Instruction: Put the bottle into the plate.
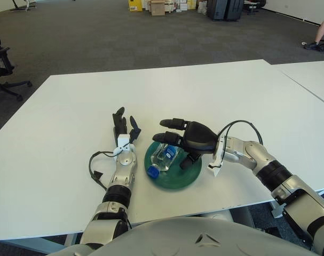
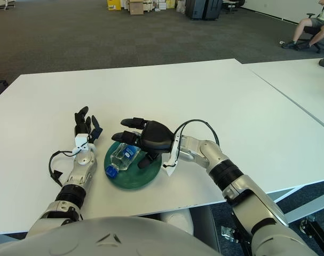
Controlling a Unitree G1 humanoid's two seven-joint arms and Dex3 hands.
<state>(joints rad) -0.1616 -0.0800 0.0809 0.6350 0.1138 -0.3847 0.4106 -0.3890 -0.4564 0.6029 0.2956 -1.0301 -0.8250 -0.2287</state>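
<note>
**Bottle lying in plate, right hand open above it**

The green plate (image 1: 175, 178) sits on the white table (image 1: 71, 106), close to the near edge, and serves as the reference point for this report.

The bottle (image 1: 163, 158) lies on its side inside the plate, clear-bodied, with its blue cap (image 1: 152, 172) pointing toward the plate's near-left rim. Its body rests within the rim.

The right hand (image 1: 189, 140) is over the far-right part of the plate. Its fingers (image 1: 171, 124) are spread and extend past the plate's far edge; the thumb reaches down toward the plate's right side. The fingers are not closed around the bottle: the hand is open and holds nothing. Whether any fingertip touches the bottle cannot be told.

The left hand (image 1: 124, 130) shows just to the left of the plate, fingers extended and pointing away from the robot, open and holding nothing. A black cable (image 1: 95, 165) loops beside its wrist, left of the plate.
</note>
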